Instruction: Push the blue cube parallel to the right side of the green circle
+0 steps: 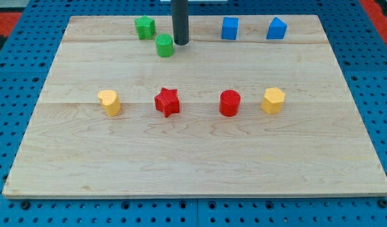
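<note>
Blocks: two green [144,27], two blue [230,28], two red [167,102], two yellow [109,102].

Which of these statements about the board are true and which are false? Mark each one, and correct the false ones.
1. My tip sits just to the view's right of the green circle. True.
2. The blue cube touches the green circle. False: they are apart, with the tip between them.
3. The red star lies between the yellow block at the view's left and the red circle. True.
4. The green star is at the view's bottom edge. False: it is near the view's top.
5. Two blue blocks stand near the view's top right. True: the cube and another blue block.
</note>
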`<action>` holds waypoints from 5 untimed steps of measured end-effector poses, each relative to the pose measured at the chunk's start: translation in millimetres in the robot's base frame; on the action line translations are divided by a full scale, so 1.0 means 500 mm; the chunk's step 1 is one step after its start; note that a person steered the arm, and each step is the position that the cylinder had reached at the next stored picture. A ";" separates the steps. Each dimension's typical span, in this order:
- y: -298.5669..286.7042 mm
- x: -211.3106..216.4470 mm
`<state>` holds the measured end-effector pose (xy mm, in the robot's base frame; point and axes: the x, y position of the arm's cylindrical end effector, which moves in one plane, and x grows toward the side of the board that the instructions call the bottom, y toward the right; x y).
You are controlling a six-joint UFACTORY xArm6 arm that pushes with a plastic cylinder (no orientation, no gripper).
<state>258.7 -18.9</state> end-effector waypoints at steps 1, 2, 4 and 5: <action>0.060 -0.097; 0.122 -0.131; 0.252 -0.129; 0.313 -0.122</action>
<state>197.8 137.9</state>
